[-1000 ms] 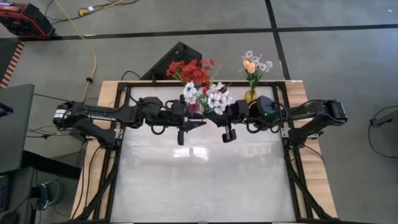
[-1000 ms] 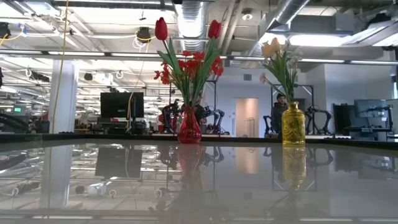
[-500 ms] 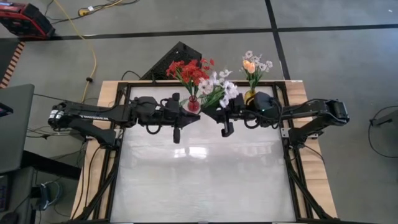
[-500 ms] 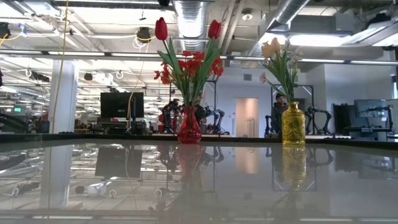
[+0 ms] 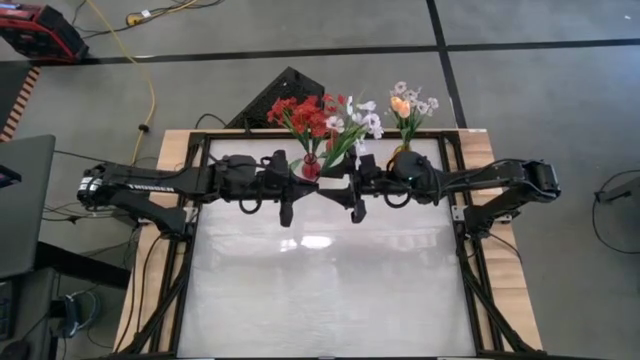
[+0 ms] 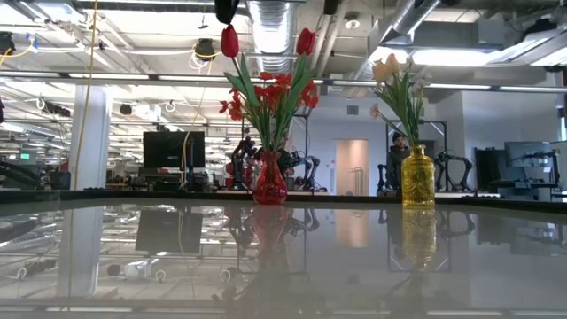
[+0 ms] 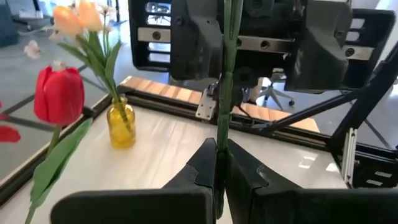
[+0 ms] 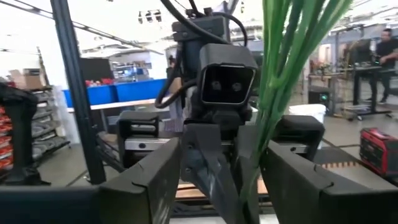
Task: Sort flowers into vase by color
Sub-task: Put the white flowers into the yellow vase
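the white spray is held up above the bench's far edge, between the red vase and the yellow vase, its blossoms leaning toward the far side and its green stems running down to where the two arms meet. in the left wrist view a single stem rises straight up from the left gripper, whose fingers are pressed together on it, low on the stalk. the right gripper faces the left one just beside it; in its own view the stems cross in front of its fingers, but whether they pinch the stems or stand apart i cannot tell.

the spray looks light and top-heavy, with thin, springy stems that will flex and swing when moved. the blossoms are soft and would crush or catch on neighbours, so the hold belongs on the bare lower stem, as it is now, with enough stalk free below to feed into a vase neck.

the red vase stands near the middle of the far edge with red tulips and red clusters in it. the yellow vase stands toward the far right corner, holding peach tulips and a few white blossoms. by colour the spray should go there; its narrow neck leaves little room.
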Robot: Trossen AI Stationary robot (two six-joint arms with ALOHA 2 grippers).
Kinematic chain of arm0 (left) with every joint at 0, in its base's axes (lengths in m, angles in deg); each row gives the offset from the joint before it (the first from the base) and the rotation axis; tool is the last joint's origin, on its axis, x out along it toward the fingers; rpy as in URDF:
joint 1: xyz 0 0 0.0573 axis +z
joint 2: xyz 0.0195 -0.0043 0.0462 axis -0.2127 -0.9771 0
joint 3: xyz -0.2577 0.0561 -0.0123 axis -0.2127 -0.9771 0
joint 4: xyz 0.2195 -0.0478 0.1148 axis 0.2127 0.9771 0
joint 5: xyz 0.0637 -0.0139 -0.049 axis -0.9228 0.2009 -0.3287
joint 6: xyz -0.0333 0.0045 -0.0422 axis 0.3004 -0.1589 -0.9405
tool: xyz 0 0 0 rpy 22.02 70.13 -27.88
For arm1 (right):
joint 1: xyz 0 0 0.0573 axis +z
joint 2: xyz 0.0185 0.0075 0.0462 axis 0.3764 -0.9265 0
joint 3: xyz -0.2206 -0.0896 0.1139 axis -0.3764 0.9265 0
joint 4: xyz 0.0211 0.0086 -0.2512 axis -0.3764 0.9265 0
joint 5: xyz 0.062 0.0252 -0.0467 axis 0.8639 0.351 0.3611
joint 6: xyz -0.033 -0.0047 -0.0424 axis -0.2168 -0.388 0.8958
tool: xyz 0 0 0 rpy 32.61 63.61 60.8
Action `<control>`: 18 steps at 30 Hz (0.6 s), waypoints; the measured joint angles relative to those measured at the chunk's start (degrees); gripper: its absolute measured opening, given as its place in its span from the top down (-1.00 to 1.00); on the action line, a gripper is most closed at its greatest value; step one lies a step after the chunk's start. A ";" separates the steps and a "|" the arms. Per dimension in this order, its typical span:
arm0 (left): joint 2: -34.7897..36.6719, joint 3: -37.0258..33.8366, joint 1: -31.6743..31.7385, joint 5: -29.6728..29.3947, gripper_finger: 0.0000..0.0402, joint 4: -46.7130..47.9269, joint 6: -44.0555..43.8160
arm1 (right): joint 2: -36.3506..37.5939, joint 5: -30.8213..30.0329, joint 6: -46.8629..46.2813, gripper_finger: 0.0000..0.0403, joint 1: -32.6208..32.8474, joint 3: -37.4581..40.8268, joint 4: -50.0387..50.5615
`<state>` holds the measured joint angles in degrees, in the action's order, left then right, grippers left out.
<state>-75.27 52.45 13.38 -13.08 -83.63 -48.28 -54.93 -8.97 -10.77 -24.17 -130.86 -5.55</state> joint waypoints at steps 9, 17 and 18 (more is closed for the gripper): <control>-0.04 -0.01 0.11 0.24 1.00 2.00 -0.94 | -0.02 -4.48 0.03 0.56 0.00 0.02 3.51; -0.07 -0.01 0.02 -0.01 0.87 1.50 -0.64 | 4.58 -8.05 -0.83 0.86 0.57 0.02 11.04; -0.07 -0.01 -0.07 -0.06 0.82 1.90 -0.07 | 5.96 -9.17 -0.83 0.86 0.38 0.02 12.69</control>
<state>-75.34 52.45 13.31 -13.14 -81.73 -48.35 -48.97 -18.14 -11.60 -23.79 -130.83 7.15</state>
